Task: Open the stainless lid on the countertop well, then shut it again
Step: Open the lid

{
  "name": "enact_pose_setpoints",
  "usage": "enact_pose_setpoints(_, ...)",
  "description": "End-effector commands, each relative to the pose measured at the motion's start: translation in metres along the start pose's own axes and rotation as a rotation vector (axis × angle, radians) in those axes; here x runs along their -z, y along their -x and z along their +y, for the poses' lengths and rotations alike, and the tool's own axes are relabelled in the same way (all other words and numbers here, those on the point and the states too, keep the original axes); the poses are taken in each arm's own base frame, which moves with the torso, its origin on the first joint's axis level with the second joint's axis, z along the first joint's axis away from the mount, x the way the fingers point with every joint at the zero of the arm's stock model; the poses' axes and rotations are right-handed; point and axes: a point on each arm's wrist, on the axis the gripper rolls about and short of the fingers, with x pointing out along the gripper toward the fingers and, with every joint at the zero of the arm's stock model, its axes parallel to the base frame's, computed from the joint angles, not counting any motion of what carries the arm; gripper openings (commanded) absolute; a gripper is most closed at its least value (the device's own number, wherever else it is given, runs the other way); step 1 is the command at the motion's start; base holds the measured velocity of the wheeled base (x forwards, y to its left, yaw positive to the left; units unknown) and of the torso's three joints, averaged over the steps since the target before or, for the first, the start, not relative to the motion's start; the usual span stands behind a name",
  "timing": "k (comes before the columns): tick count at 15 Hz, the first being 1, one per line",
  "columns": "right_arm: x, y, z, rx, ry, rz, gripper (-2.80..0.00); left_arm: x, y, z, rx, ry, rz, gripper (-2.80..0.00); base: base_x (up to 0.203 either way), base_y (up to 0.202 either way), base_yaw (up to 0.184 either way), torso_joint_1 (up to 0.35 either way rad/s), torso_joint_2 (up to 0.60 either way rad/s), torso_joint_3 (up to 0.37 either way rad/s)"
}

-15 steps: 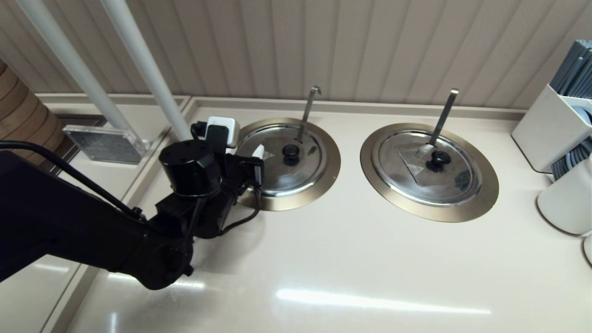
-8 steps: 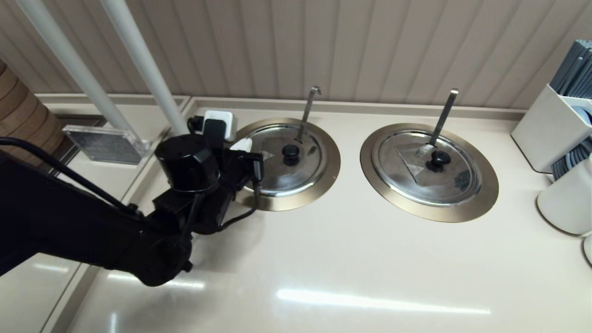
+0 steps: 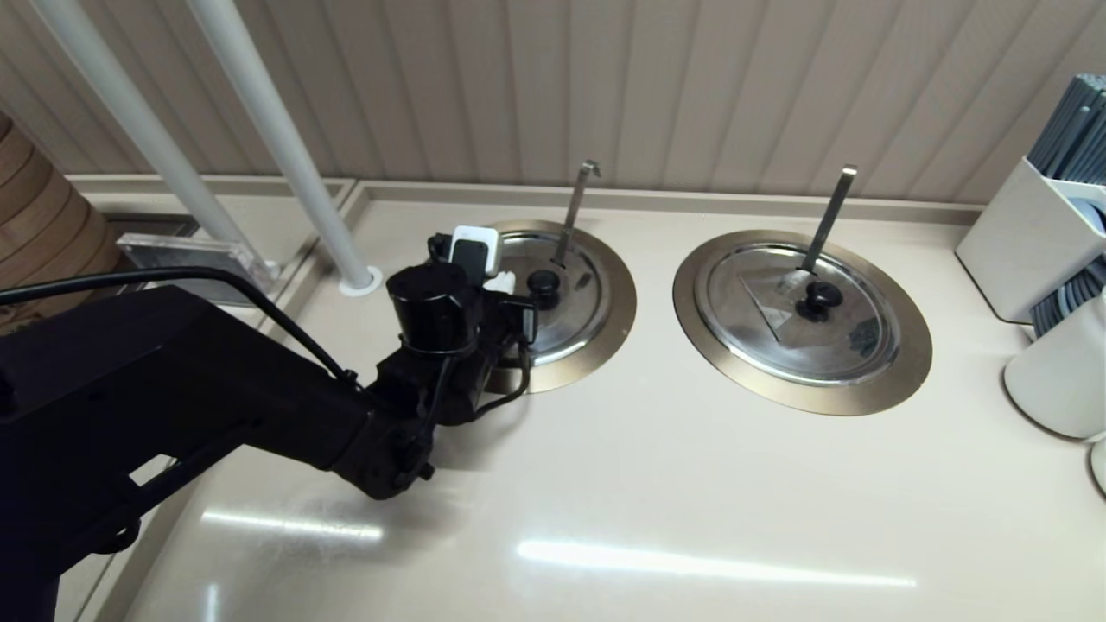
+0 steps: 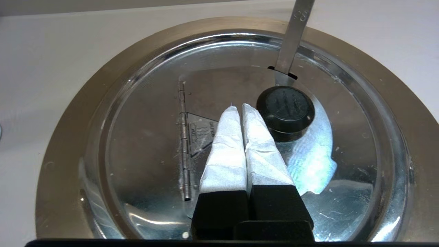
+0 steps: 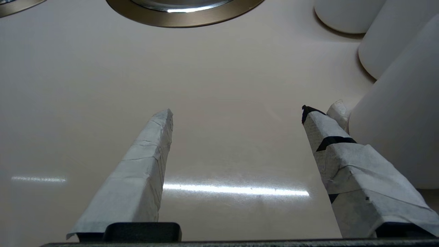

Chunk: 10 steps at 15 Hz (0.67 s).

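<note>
Over the left well [image 3: 618, 302] near the counter's back edge: lid [image 4: 343, 113] seated, ladle [image 3: 575, 207] through its notch; left gripper [image 4: 238, 108] pressed together beside the knob [image 4: 285, 109], likely to nudge it; right gripper [image 5: 236, 115] spread, parked

Stainless lid [image 3: 566, 298]: left portion concealed behind the left arm's wrist in the head view; near rim cut off by the frame edge in the left wrist view.
Countertop well [image 3: 615, 333]: interior wholly covered by the lid.
Ladle handle [image 4: 292, 41]: hook end out of frame in the left wrist view only; bowl hidden beneath the lid.
Triangle mark [image 4: 200, 132]: partly behind the left gripper [image 4: 237, 107]; lettering too small, possibly a caution notice.
Twin ring [image 5: 185, 19]: mostly cropped in the right wrist view only.
</note>
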Motion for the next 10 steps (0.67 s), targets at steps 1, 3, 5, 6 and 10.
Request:
enact_pose_setpoints(1, 0.002, -0.001, 0.000, 0.000, 0.000, 0.007, 0.00, 0.006, -0.001, -0.005, 0.008, -0.004, 0.009, 0.00, 0.000, 0.000, 0.000, 0.000, 0.00, 0.000)
enact_pose_setpoints(3, 0.002, -0.001, 0.000, 0.000, 0.000, 0.007, 0.00, 0.008, -0.001, -0.011, 0.019, -0.003, 0.009, 0.00, 0.000, 0.000, 0.000, 0.000, 0.00, 0.000)
enact_pose_setpoints(5, 0.002, -0.001, 0.000, 0.000, 0.000, 0.008, 0.00, 0.010, -0.004, -0.014, 0.023, 0.000, 0.004, 0.00, 0.000, 0.000, 0.000, 0.000, 0.00, 0.000)
enact_pose_setpoints(6, 0.002, -0.001, 0.000, 0.000, 0.000, 0.009, 0.00, 0.011, -0.004, -0.015, 0.025, -0.002, 0.008, 0.00, 0.000, 0.000, 0.000, 0.000, 0.00, 0.000)
enact_pose_setpoints(10, 0.002, -0.001, 0.000, 0.000, 0.000, 0.007, 0.00, 0.024, -0.014, -0.021, 0.025, -0.003, 0.015, 0.00, 0.000, 0.000, 0.000, 0.000, 0.00, 0.000)
